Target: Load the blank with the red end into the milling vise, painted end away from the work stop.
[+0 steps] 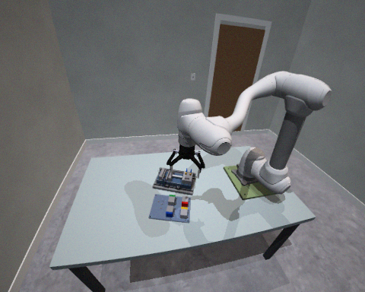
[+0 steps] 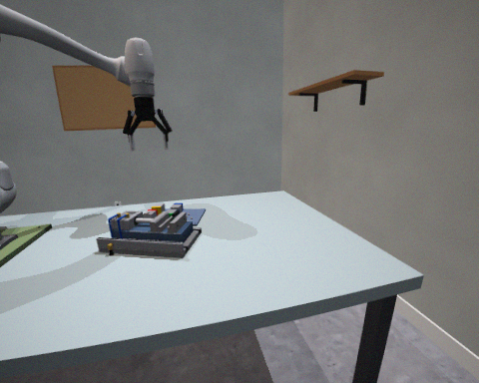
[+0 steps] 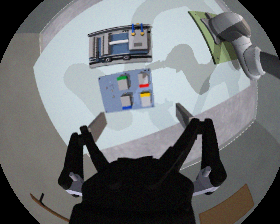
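Note:
The blank with the red end (image 1: 185, 199) (image 3: 143, 79) lies on the blue infeed plate (image 1: 157, 214) (image 3: 108, 101) (image 2: 200, 214); its red end faces the yellow-ended blank. The milling vise (image 1: 175, 186) (image 3: 119, 50) (image 2: 151, 232) stands beside the infeed plate. Its hosed block (image 1: 188, 177) (image 3: 139, 44) is at one end, blocks without hoses at the other; a pale rod (image 3: 119, 42) shows between them. No blank is visible between the jaws. My gripper (image 1: 185, 171) (image 2: 149, 148) (image 3: 141, 114) is open and empty, high above the table. The low bars are too small to make out.
A green-ended blank (image 1: 172, 201) (image 3: 123, 84), a blue-ended blank (image 1: 169, 209) (image 3: 126, 100) and a yellow-ended blank (image 1: 183, 214) (image 3: 145, 100) also lie on the infeed plate. The arm's base stands on a green plate (image 1: 250, 194) (image 3: 204, 35). Hoses (image 3: 133, 28) rise at the vise's hosed block.

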Controlling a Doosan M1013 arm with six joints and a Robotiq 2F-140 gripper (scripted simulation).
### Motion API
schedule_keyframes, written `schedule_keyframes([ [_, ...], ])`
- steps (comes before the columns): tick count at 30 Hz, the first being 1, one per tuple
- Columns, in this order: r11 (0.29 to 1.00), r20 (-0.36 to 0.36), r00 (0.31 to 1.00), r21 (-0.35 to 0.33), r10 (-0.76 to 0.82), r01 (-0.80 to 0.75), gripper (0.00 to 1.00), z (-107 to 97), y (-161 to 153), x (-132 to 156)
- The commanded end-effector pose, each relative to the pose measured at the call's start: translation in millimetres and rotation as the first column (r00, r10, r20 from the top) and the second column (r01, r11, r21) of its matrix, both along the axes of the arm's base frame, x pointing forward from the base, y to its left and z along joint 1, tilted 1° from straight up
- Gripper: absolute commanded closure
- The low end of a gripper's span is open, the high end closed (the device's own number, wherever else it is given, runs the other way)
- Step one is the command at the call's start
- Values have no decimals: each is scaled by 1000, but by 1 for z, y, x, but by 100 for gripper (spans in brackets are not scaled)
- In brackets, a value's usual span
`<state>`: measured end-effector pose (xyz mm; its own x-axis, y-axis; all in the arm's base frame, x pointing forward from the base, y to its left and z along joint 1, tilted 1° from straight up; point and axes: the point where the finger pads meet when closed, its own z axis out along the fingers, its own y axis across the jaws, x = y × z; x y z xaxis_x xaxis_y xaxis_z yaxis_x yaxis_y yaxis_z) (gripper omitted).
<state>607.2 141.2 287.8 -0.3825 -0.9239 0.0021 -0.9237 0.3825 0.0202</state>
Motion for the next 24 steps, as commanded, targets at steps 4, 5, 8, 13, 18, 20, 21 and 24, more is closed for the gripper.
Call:
schedule_keyframes([
  [4,1000,0,1000,0,0,0,0,2,-7,20],
  [5,1000,0,1000,0,0,0,0,2,-6,17],
  [8,1000,0,1000,0,0,0,0,3,-8,24],
  [13,1000,0,1000,0,0,0,0,4,-13,36],
  [18,1000,0,1000,0,0,0,0,5,-17,48],
  [20,1000,0,1000,0,0,0,0,5,-18,51],
  [21,1000,0,1000,0,0,0,0,5,-18,51],
  [24,1000,0,1000,0,0,0,0,5,-16,46],
])
